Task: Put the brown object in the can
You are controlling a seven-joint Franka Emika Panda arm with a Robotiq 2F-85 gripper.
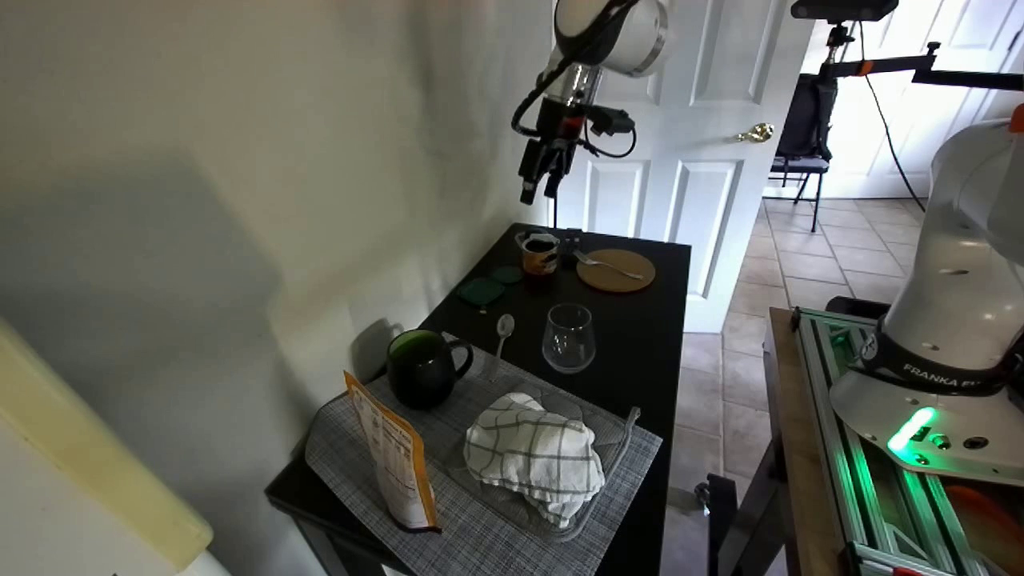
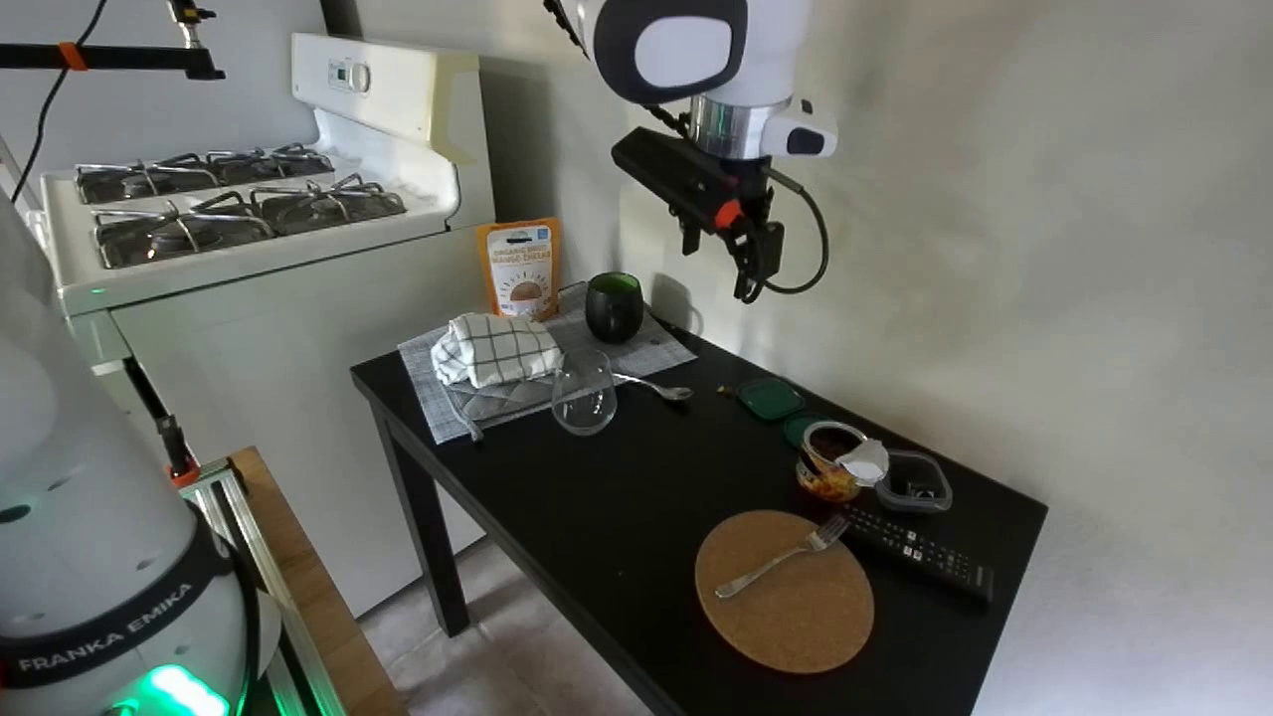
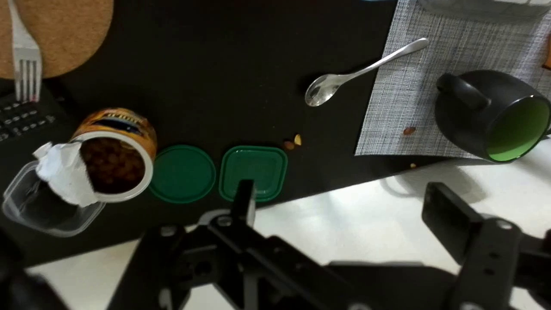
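The can [image 3: 148, 133] is a short round container with an orange-brown label, pale rim and brown nuts inside; its white foil lid is peeled back. It stands on the table in both exterior views [image 1: 539, 258] [image 2: 825, 481]. A brown nut [image 3: 289, 145] lies beside a yellowish piece [image 3: 298, 139] near the square green lid, and another brown nut [image 3: 409, 130] lies on the grey mat. Which is the brown object I cannot tell. My gripper [image 3: 340, 193] is open and empty, high above the table near the wall in both exterior views [image 1: 539, 198] [image 2: 718, 270].
A round green lid [image 3: 183, 173] and square green lid [image 3: 253, 172] lie between can and nuts. A clear plastic tub [image 3: 47, 215] touches the can. Around stand a spoon [image 3: 325, 89], dark mug [image 3: 469, 125], drinking glass [image 2: 584, 393], cork board [image 2: 786, 626], fork [image 2: 776, 572] and remote [image 2: 920, 557].
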